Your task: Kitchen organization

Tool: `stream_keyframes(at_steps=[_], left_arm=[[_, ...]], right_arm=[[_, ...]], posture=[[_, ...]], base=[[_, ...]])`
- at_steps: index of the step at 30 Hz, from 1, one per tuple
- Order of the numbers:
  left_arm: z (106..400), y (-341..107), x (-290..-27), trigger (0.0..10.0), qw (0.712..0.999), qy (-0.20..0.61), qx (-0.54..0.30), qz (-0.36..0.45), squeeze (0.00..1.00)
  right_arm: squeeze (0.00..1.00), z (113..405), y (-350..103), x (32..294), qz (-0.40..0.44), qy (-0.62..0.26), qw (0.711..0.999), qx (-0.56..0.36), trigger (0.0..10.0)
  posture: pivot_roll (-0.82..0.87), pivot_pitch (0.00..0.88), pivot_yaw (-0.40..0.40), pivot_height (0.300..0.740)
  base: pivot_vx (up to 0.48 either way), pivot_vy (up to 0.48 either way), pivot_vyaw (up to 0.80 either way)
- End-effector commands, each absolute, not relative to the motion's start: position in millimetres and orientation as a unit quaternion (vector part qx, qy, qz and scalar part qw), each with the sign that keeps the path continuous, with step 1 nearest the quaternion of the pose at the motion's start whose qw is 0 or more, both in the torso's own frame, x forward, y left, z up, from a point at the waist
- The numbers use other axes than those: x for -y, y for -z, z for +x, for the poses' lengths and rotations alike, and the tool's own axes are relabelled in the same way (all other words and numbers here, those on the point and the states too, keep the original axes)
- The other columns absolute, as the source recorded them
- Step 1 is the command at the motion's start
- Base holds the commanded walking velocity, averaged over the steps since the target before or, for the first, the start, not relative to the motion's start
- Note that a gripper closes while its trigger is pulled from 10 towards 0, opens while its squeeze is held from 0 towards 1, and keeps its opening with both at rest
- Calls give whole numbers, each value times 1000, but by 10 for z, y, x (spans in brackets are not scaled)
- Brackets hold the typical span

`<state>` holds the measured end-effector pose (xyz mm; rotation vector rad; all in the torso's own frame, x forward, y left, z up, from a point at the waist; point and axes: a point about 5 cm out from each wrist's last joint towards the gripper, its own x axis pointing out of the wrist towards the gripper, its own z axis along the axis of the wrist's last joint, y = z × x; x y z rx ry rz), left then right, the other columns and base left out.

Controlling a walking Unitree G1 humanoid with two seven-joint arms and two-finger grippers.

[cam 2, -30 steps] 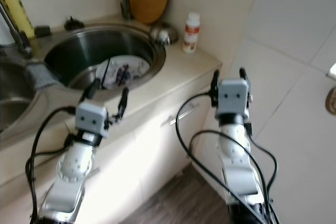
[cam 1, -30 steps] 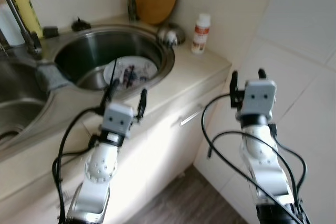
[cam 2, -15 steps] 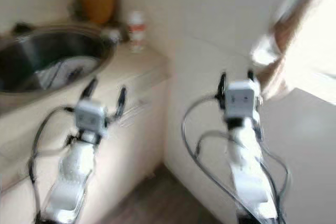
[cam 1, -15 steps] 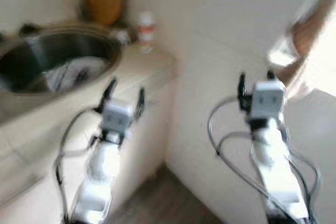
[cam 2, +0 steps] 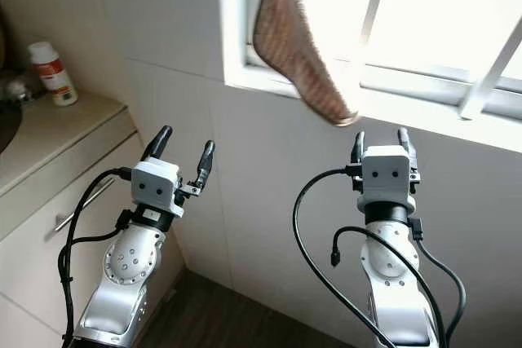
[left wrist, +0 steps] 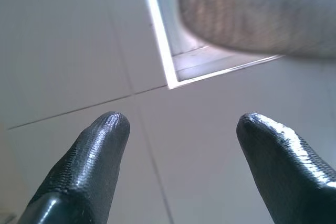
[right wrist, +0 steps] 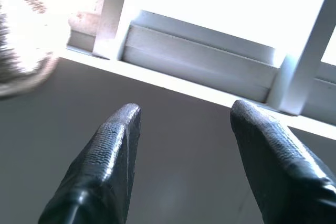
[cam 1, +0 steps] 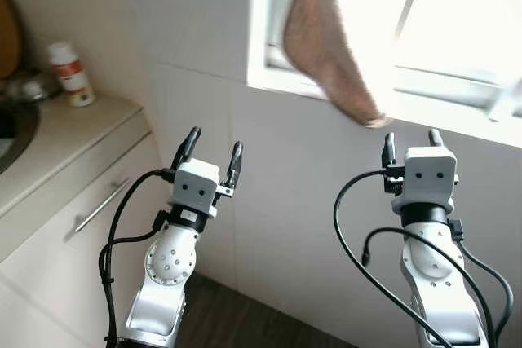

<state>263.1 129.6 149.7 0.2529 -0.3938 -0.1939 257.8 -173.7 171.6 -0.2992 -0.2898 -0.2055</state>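
Left gripper jaws spread, empty, right gripper likewise, brown cloth, perhaps a towel, above

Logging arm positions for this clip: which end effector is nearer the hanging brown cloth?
The right end effector, raised almost beneath the cloth; the left end effector stands off to the cloth's far side.

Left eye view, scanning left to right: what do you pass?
White bottle on the counter → cabinet handle → left gripper → hanging brown cloth → right gripper.
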Motion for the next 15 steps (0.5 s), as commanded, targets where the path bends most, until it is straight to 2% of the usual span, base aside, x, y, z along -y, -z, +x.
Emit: stream_keyframes(at_steps=[1,5,14,15], left_arm=[[2639,-1510,-1321,10000,968,95,194,126,0],[2641,-1507,-1315,10000,968,96,194,124,0],[2637,-1514,-1296,10000,966,97,200,132,0],[2638,-1515,-1297,10000,966,97,200,132,0]], right_arm=[[0,2551,-1779,1710,-155,100,970,156,10000],[0,2556,-1783,1719,-169,105,967,158,10000],[0,2577,-1788,1684,-168,100,968,160,10000],[0,2579,-1790,1683,-176,101,966,162,10000]], posture=[[66,0,-31,740],[67,0,-31,740],[69,0,-36,740],[68,0,-36,740]], base=[[0,0,-769],[0,480,-763],[0,0,-731],[0,0,0]])
